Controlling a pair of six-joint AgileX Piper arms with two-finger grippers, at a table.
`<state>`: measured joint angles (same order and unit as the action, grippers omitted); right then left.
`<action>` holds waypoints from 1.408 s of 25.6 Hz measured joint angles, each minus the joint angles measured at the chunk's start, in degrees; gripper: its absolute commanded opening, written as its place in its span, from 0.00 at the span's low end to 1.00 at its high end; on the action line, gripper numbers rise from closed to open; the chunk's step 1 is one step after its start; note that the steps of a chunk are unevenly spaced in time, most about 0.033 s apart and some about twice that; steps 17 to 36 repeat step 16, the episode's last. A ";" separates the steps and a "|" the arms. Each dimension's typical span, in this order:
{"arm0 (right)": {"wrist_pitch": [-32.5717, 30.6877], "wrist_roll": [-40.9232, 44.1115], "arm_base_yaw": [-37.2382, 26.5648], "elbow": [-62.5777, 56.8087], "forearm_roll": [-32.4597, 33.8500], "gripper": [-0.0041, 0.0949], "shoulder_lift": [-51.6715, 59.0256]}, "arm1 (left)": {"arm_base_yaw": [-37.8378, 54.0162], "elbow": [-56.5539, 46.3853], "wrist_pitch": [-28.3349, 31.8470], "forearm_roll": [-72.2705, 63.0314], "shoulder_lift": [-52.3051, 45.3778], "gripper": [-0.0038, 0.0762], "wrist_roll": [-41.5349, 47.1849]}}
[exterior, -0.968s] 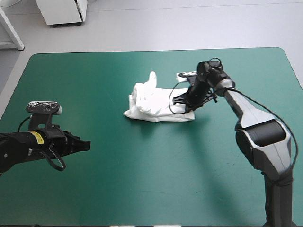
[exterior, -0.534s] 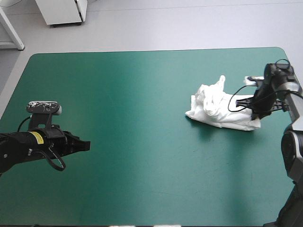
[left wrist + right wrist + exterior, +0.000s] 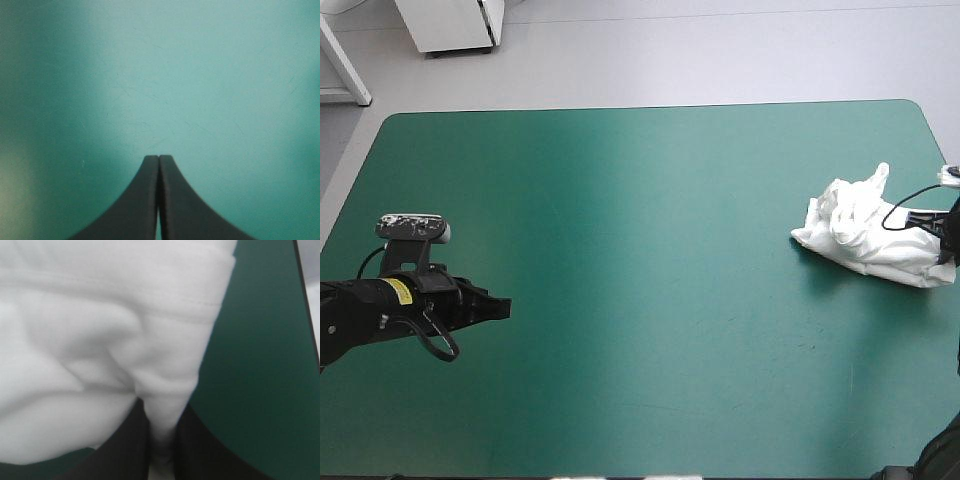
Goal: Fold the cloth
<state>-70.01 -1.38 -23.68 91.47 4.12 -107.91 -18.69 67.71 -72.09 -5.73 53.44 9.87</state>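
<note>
T-shirt [image 3: 868, 238]: white, a crumpled, loosely gathered bundle lying on the desk [image 3: 640, 400], close to its right edge and somewhat toward the far side. One loose tip of cloth stands up at the bundle's far end, toward the far right corner. The bundle rests on the teal-green cover [image 3: 620, 180], with a thin shadow along its near edge. Right tool [image 3: 161, 412]: black fingers all but closed, grasping a fold of the T-shirt. The right wrist view shows a pinch of white cloth pressed between the two fingers. The rest of the cloth bulges out ahead of them in soft creases, and a stitched hem runs across farther along. Beside the cloth on one side is a strip of cover, then the desk's edge. In the high view this tool sits at the bundle's right end, at the desk's right edge. It is mostly cut off there, and only a bit of black shows against the white. Left tool [image 3: 503, 306]: clenched, the two black fingers meeting at the middle in one pointed arch in the left wrist view, with plain cover ahead of and under them. It hangs over the near left part of the desk, pointing toward the right side. It is well apart from the T-shirt, with most of the desk's width between the two.
</note>
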 measured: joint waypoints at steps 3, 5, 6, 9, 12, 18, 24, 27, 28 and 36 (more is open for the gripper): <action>-0.11 0.00 -1.10 0.00 -0.98 0.16 0.06 | 0.00 0.00 0.00 0.00 0.00 0.02 0.00; -0.11 0.00 -1.69 0.00 -3.25 0.42 0.06 | 0.00 0.00 0.00 0.00 0.00 0.02 0.00; -0.11 0.06 -2.08 0.00 -4.12 0.56 0.13 | 0.00 0.00 0.00 0.00 0.00 0.02 0.00; -0.05 0.61 -4.05 -0.01 -6.59 0.64 1.39 | 0.00 0.00 0.00 0.00 0.00 0.02 0.00; -0.11 2.39 -6.63 -0.01 -7.47 0.47 4.41 | 0.00 0.00 0.00 0.05 0.00 0.02 0.00; -0.28 2.32 -10.48 -0.01 -13.70 0.35 9.10 | 0.00 0.00 0.00 0.26 0.00 0.02 -0.40; -0.28 2.32 -10.48 -0.01 -13.70 0.35 9.10 | 0.00 0.00 0.00 0.26 0.00 0.02 -0.40; -0.28 2.32 -10.48 -0.01 -13.70 0.35 9.10 | 0.00 0.00 0.00 0.26 0.00 0.02 -0.40; -0.28 2.32 -10.48 -0.01 -13.70 0.35 9.10 | 0.00 0.00 0.00 0.26 0.00 0.02 -0.40; -0.28 2.32 -10.48 -0.01 -13.70 0.35 9.10 | 0.00 0.00 0.00 0.26 0.00 0.02 -0.40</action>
